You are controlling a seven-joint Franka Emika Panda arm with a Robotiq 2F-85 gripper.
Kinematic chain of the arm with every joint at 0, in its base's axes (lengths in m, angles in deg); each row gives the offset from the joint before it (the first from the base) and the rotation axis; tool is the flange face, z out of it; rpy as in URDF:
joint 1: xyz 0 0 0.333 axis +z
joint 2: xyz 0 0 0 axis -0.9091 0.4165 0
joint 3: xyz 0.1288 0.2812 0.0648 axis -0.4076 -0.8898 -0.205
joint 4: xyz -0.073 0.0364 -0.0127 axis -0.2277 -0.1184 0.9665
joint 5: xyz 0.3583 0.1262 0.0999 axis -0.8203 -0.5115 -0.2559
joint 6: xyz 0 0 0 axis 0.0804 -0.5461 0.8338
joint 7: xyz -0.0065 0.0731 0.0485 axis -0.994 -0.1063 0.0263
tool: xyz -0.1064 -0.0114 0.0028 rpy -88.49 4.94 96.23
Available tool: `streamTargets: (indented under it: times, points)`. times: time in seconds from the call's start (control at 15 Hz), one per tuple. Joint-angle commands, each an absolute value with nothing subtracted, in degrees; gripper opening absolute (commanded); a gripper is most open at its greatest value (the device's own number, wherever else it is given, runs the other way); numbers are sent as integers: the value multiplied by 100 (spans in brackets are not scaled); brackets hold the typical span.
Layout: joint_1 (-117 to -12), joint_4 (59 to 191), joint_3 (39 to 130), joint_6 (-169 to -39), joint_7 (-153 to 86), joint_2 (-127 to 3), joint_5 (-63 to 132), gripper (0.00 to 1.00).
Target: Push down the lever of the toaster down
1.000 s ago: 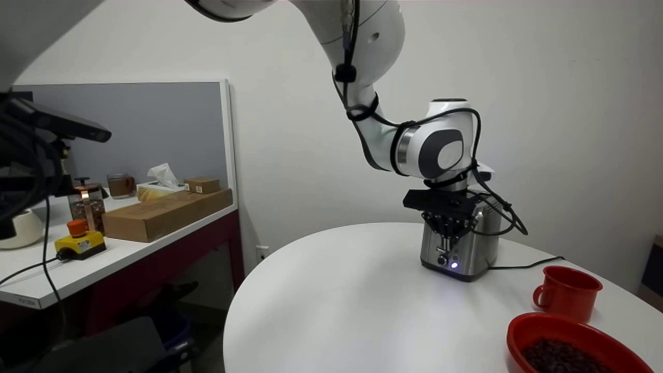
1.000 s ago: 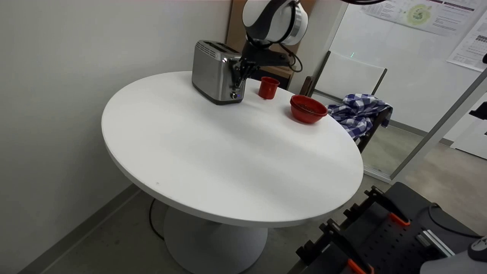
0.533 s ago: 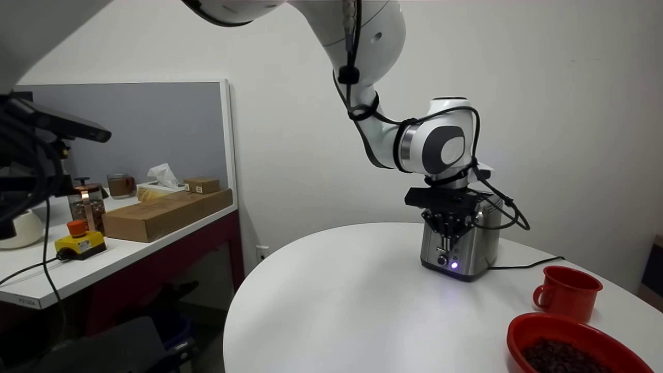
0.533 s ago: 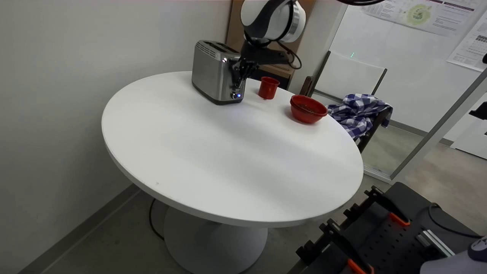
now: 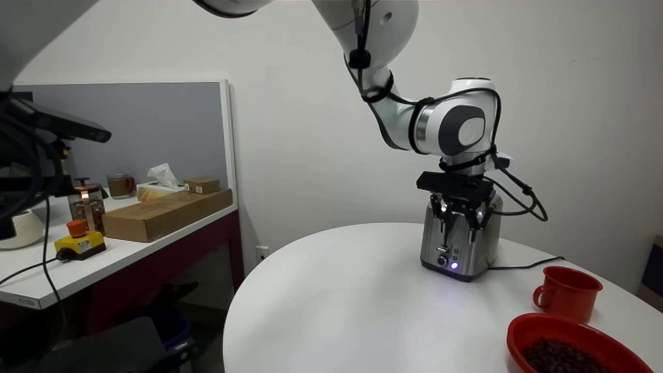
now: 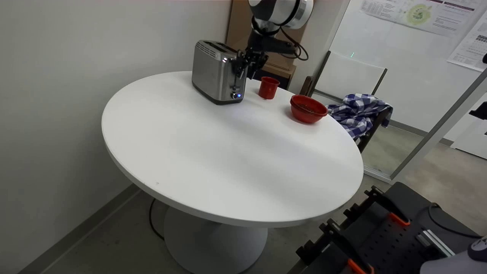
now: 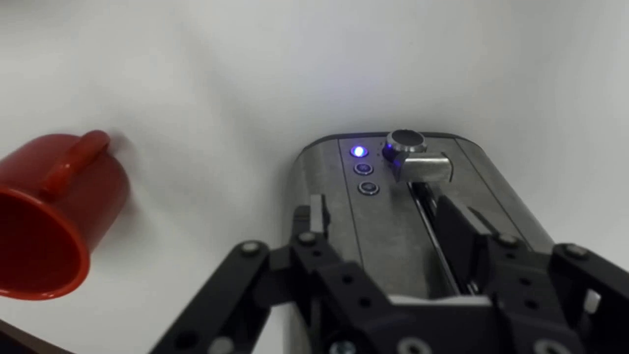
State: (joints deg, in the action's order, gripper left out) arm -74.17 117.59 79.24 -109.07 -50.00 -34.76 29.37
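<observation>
The silver toaster (image 5: pixel 484 254) stands on the round white table, and both exterior views show it. Its metal lever (image 7: pixel 425 168) sits at the low end of the slot, close to the round knob (image 7: pixel 407 140). One small button light (image 7: pixel 359 151) glows blue-violet. My gripper (image 7: pixel 383 211) is open in front of the toaster's control face, its fingers spread and nothing between them. In an exterior view the gripper (image 5: pixel 457 235) hangs higher than the lever (image 5: pixel 442 249), apart from it. In the wrist view the right-hand finger (image 7: pixel 457 231) overlaps part of the slot.
A red mug (image 5: pixel 567 292) stands beside the toaster, with a red bowl (image 6: pixel 306 117) of dark beans nearer the table edge. The toaster's black cord (image 5: pixel 525 266) runs across the white table (image 5: pixel 336 300). A wall rises behind the toaster.
My gripper was shut low at the lever; it has since risen, shifted slightly, and its fingers have spread. The lever looks to have stayed low.
</observation>
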Motion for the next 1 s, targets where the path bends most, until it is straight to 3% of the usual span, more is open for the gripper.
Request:
streamTargets:
  times: [0.0,0.13,0.47,0.67,0.73,0.93]
  points:
    - [-7726,12395,7734,-10442,-5382,-4249,2643,93]
    - [-7877,13008,7656,-10136,-5743,-4833,2504,100]
    - [-7949,14456,7721,-9430,-6620,-6312,2273,100]
    - [-7697,15373,7987,-9707,-6492,-7251,2755,100]
    - [-7691,14541,7997,-9490,-6471,-6468,2541,100]
    - [-7585,15132,8104,-9517,-6459,-7104,2665,100]
